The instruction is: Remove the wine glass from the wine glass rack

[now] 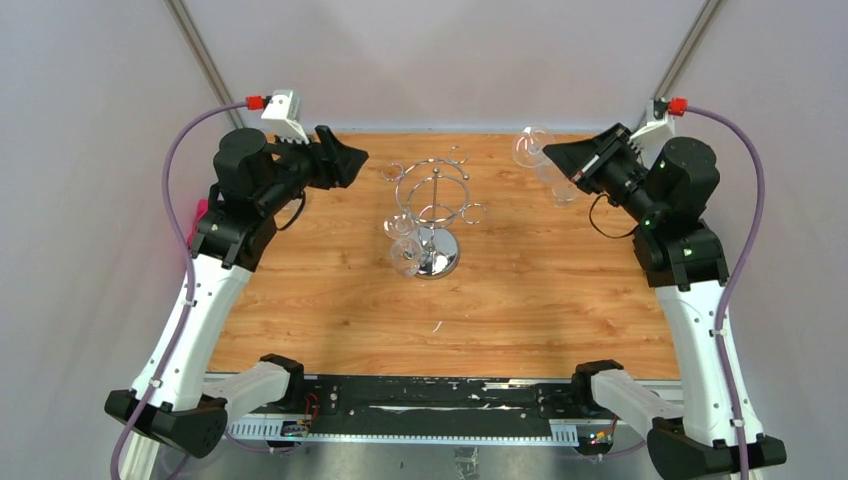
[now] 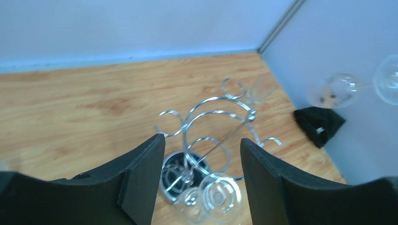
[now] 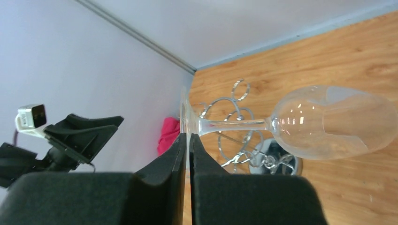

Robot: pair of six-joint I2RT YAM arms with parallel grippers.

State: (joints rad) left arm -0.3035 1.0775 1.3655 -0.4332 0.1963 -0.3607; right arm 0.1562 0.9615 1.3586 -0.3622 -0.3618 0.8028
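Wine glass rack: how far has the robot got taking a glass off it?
Done: one wine glass is clear of the rack. In hand: the right gripper pinches its foot, holding it aloft. The left gripper is open. Left: likely setting it down; another glass remains at the rack.

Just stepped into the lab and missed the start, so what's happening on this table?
The right gripper is shut on the foot of a wine glass, holding it sideways in the air, clear of the chrome wine glass rack in the middle of the table. The left gripper is open, aimed at the rack, where another glass hangs.
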